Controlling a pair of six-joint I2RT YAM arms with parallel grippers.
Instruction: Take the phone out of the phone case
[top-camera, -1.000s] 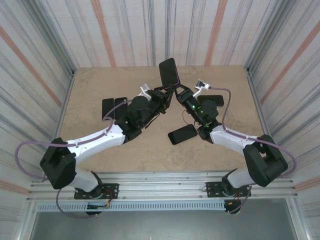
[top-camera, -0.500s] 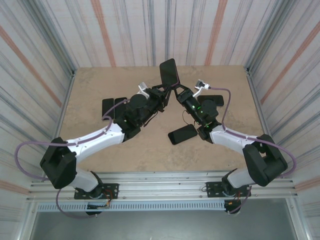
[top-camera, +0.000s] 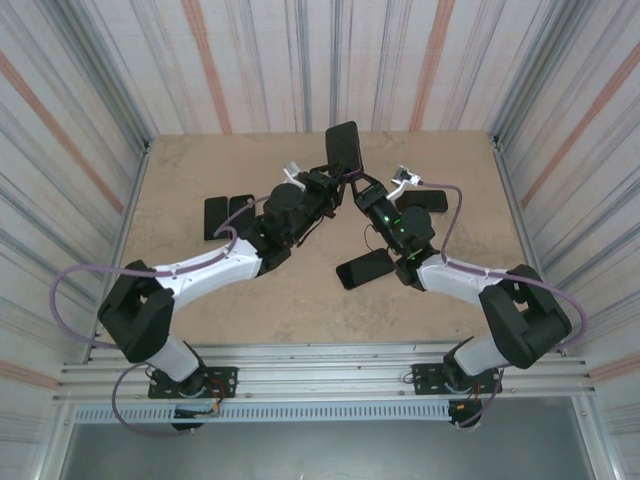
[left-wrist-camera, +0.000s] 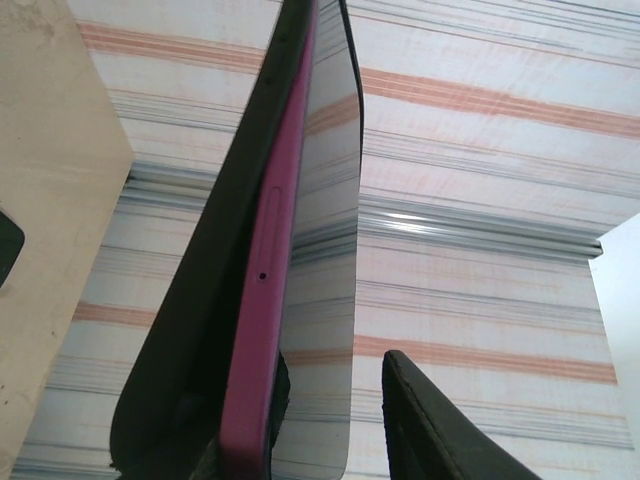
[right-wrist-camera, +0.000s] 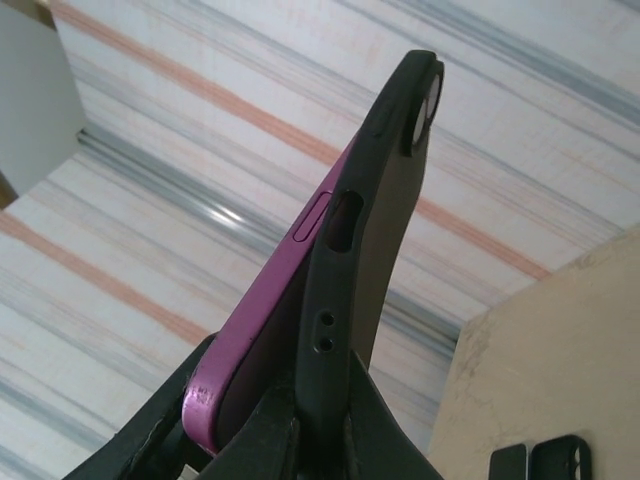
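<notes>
The phone (left-wrist-camera: 262, 300), partly peeled from the phone case (right-wrist-camera: 385, 200), is being held at upper centre. The case is being pinched by the closed right gripper (right-wrist-camera: 312, 395). The left gripper (top-camera: 328, 180) is being held part-open about the phone, its grip unclear. Separation is likely being advanced, not finished.

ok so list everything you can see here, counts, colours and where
phone: 1, purple, held upright above the table's far middle
phone case: 1, black, partly off the phone
flat black items: 4, black, lying on the table; two side by side at left, one near the middle, one at right
table: 1, tan
walls: striped grey, white and orange, on three sides
left gripper: 1, black, at the phone's lower end
right gripper: 1, black, pinching the phone case
</notes>
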